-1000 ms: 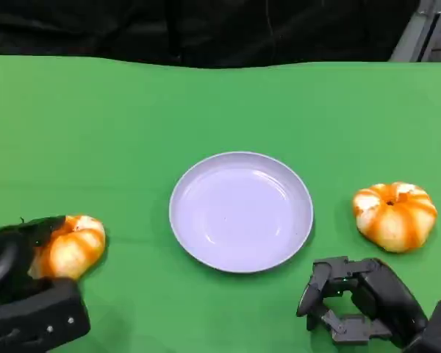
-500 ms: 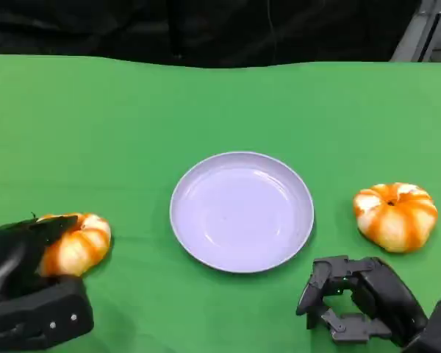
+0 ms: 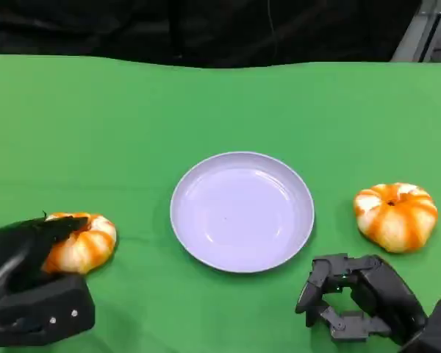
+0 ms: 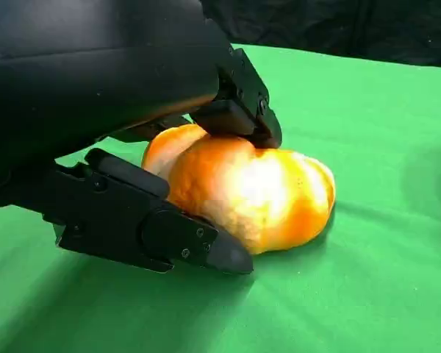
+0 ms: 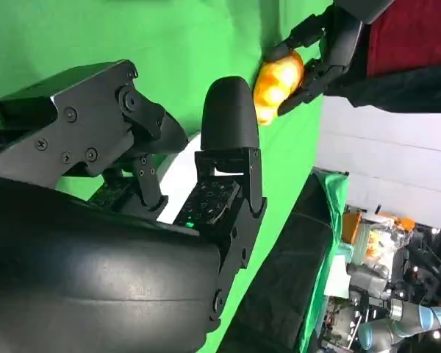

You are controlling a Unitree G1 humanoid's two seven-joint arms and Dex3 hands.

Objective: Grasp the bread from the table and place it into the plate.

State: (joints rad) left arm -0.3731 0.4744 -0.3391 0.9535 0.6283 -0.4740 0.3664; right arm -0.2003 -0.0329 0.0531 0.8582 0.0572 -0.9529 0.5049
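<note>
Your left hand (image 3: 29,290) has the bread (image 3: 81,241) between its fingers (image 4: 154,232), one pad pressing on top and another low along its side; the bun sits on the green table (image 3: 132,125) at that hand's fingertips, though whether it is lifted off the cloth is hard to tell from the wrist view; the plate (image 3: 241,211) lies apart from that hand, off to its inner side, with nothing in it; your right hand (image 3: 356,298) sits just short of the plate's near rim, fingers curled in on nothing; a second bun (image 3: 395,215) rests just beyond that hand, toward its outer side, not touching it.
</note>
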